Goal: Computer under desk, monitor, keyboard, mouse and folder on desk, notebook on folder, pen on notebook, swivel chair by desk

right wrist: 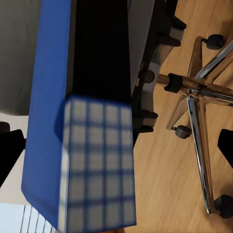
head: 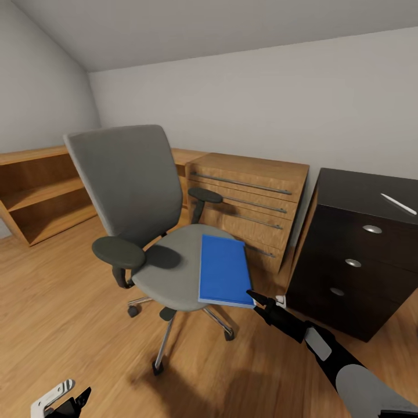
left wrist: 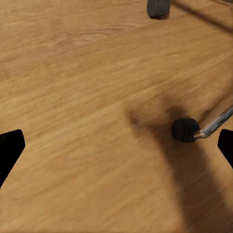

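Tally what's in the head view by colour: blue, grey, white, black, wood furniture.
Blue: 1, the folder
Grey: 1, the swivel chair
White: 1, the pen
Black: 1, the desk drawer unit
Wood: 2, the drawer chest and the open shelf
Total: 6

Right arm extended forward from the lower right of the head view, forearm grey, wrist black; right gripper fingers parted, tips wide apart at the frame edges in wrist view. Left gripper low, near the bottom edge, fingers spread.
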Controlling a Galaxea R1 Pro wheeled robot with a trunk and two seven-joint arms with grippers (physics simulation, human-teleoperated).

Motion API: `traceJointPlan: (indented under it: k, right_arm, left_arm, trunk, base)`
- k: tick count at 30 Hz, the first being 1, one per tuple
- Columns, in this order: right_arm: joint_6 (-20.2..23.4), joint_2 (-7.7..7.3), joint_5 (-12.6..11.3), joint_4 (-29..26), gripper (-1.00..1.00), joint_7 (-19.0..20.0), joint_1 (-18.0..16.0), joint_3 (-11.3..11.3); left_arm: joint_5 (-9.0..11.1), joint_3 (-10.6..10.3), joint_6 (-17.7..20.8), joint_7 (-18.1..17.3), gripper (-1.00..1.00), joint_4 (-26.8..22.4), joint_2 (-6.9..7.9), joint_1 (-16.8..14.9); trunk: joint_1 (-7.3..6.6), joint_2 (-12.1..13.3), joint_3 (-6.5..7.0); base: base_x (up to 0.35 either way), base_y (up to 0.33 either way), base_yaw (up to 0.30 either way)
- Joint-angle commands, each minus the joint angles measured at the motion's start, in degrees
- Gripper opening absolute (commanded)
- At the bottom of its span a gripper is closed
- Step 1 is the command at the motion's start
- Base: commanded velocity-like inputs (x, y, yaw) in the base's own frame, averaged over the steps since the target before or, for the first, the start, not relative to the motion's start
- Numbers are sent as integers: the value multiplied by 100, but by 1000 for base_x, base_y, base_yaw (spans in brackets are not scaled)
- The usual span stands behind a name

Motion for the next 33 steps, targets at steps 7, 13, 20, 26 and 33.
traceJointPlan:
  k: [7, 13, 20, 26, 33]
  right_arm:
    - [50, 1, -20, 1, 100, 5, -2, -13]
    - [50, 1, -20, 1, 100, 5, -2, -13]
    - [50, 1, -20, 1, 100, 5, -2, -13]
    - [50, 1, -20, 1, 100, 3, -2, -13]
    - [50, 0, -20, 1, 100, 2, -2, -13]
  left_arm:
    - [36, 9, 38, -22, 100, -7, -1, 0]
    - [36, 9, 38, -18, 100, -7, -1, 0]
    - [36, 9, 38, -15, 100, -7, -1, 0]
    - [36, 9, 38, -14, 100, -6, -1, 0]
    - [36, 9, 38, -14, 100, -7, -1, 0]
  trunk:
    - [-1, -2, -4]
    - [-1, -2, -4]
    - [-1, -2, -4]
    - [-1, -2, -4]
    - [-1, -2, -4]
  base:
    - [18, 112, 0]
    - [18, 69, 0]
    - [4, 13, 0]
    - [1, 3, 0]
    - [0, 0, 0]
